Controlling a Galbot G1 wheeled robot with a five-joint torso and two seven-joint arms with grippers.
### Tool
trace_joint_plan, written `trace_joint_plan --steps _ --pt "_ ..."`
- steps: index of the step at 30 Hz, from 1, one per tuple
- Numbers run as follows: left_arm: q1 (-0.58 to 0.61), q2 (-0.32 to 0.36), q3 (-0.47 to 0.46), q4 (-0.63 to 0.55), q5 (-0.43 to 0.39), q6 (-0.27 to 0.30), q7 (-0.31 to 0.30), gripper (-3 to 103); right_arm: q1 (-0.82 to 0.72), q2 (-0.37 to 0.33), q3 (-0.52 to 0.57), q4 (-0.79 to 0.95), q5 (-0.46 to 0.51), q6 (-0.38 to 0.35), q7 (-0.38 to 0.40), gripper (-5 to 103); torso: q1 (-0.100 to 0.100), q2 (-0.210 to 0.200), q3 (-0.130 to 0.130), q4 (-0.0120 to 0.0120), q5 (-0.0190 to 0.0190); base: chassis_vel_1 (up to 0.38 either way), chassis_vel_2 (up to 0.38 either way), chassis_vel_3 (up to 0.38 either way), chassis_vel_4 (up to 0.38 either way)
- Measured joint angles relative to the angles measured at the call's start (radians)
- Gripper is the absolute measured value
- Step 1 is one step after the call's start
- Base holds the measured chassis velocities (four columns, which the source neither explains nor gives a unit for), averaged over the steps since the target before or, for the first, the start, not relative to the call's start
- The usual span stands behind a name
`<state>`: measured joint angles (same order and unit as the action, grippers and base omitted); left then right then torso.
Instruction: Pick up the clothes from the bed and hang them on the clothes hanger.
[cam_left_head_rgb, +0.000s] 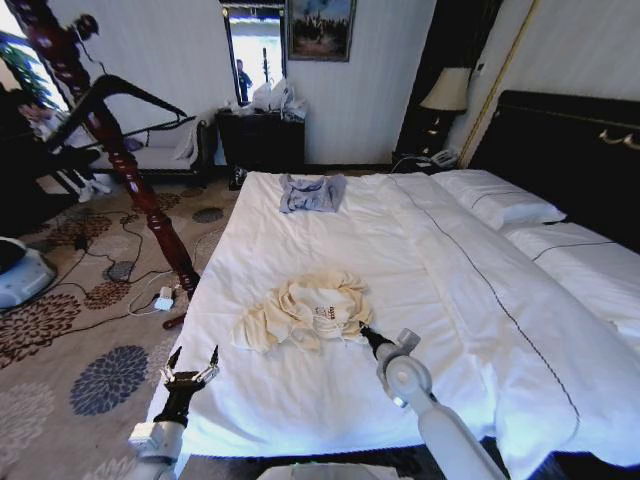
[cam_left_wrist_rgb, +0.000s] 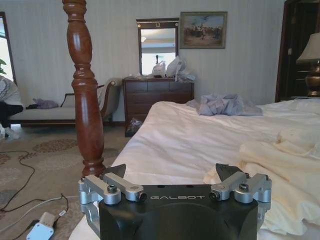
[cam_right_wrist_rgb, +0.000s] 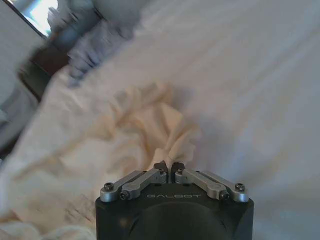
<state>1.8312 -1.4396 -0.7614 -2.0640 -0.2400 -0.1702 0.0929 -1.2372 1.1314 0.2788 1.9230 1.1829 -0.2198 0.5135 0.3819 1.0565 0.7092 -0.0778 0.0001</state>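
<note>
At clothes (cam_right_wrist_rgb: 150, 125), right gripper (cam_right_wrist_rgb: 168, 166) seemingly pinched closed.

Clothes: cream clothes (cam_left_head_rgb: 305, 310) lie crumpled on the bed (cam_left_head_rgb: 440, 300), near its foot.
Right hand: right hand (cam_left_head_rgb: 364, 334) touches the garment's edge.
Left hand: left hand (cam_left_head_rgb: 191, 363) hovers spread wide at the bed's corner.
Grey-blue garment (cam_left_head_rgb: 311, 192): farther up the sheets.
Wooden pole stand (cam_left_head_rgb: 110, 140): stands upright beside the bed.

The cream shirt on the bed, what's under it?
Under the cream shirt you can see only the bed and its white sheet. Whatever lies beneath the crumpled folds is covered. The right gripper touches its edge, fingers together.
</note>
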Motion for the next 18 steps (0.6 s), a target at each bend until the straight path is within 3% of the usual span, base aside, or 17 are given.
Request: trace_joint_plan --steps 3,6,13,18 --pt "0.0 0.0 -0.004 0.0 -0.001 -0.003 -0.006 100 0.072 -0.041 0.049 0.019 0.021 0.111 -0.168 2 0.0 0.0 0.0 0.0003 0.0001 0.0 0.0 0.0 0.0" --pt "0.0 0.0 -0.005 0.0 -0.002 -0.005 -0.007 100 0.133 -0.067 0.077 0.038 0.076 0.149 -0.219 2 0.0 0.0 0.0 0.0002 -0.0001 0.0 0.0 0.0 0.0" --pt "0.0 -0.003 -0.006 0.01 -0.004 -0.014 -0.009 100 0.296 -0.149 0.131 0.126 0.262 0.194 -0.256 2 0.0 0.0 0.0 0.0002 -0.0002 0.0 0.0 0.0 0.0" --pt "0.0 -0.003 -0.013 0.015 -0.011 -0.018 -0.009 100 0.346 -0.177 0.151 0.158 0.306 0.195 -0.259 2 0.0 0.0 0.0 0.0001 0.0 0.0 0.0 0.0 0.0"
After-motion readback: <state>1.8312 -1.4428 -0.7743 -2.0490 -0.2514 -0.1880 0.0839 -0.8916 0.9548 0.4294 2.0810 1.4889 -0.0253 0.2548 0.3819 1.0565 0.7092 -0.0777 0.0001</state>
